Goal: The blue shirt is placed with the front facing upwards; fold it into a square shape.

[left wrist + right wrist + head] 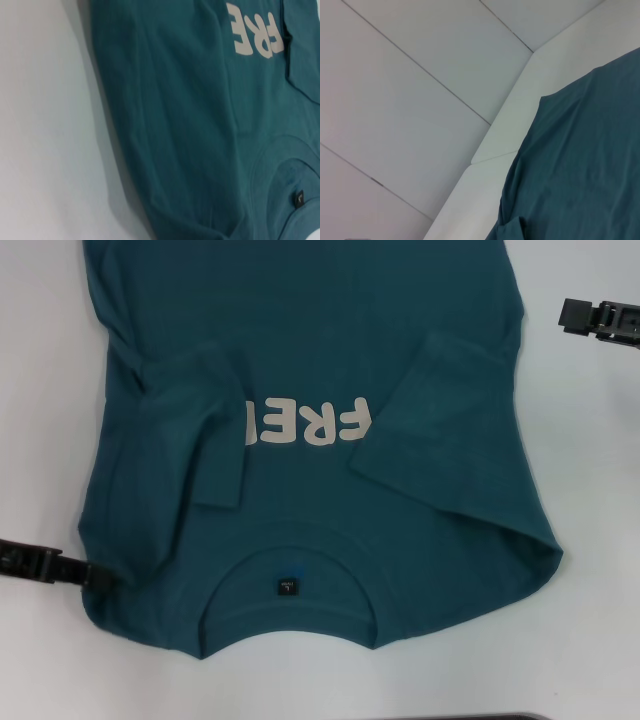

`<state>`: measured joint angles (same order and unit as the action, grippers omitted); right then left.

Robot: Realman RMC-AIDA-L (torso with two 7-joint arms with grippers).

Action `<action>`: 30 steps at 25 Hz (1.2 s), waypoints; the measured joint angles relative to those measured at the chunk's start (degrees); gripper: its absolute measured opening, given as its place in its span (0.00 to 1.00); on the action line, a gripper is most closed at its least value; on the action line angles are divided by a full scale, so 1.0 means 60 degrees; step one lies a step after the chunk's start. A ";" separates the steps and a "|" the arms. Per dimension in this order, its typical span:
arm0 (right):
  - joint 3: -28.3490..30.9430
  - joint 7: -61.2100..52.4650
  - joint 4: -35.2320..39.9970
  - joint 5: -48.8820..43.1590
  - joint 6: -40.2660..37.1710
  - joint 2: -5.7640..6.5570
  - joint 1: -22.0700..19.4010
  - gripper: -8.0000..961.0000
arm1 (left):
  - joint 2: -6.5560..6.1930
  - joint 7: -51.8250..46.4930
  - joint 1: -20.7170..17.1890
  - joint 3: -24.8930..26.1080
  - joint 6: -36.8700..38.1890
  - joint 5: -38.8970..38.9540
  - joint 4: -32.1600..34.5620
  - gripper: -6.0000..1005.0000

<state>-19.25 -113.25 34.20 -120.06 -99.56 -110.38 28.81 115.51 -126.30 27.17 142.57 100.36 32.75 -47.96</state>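
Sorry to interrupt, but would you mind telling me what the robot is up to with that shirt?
It is folding the blue shirt, which lies front up on the white table with the collar nearest the robot. Both sleeves are already folded in over the chest, partly covering the cream lettering. The left gripper is at the shirt's edge near the shoulder, seemingly touching it. The right gripper hovers off the cloth, beside the shirt's far side.
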 joint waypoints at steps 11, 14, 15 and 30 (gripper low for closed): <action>-0.0001 -0.0006 0.0013 0.0018 -0.0006 0.0000 -0.0026 0.57 | 0.0014 -0.0149 0.0053 -0.0073 -0.0003 -0.0080 -0.0096 0.16; -0.0001 0.0022 0.0013 0.0018 -0.0005 0.0000 -0.0039 0.57 | -0.0016 -0.0106 -0.0026 -0.0052 0.0016 -0.0092 -0.0090 0.14; -0.0001 0.0039 0.0013 0.0018 -0.0002 0.0000 -0.0054 0.57 | -0.0029 -0.0092 -0.0076 -0.0034 0.0033 -0.0094 -0.0091 0.13; -0.0124 0.0175 0.0229 -0.0144 -0.0120 -0.0016 -0.0614 0.57 | -0.0170 0.0178 -0.0690 0.0371 0.0100 -0.0049 -0.0145 0.13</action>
<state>-19.99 -112.20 35.58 -120.92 -100.28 -110.47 25.12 114.48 -125.23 23.03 144.80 100.96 32.46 -48.82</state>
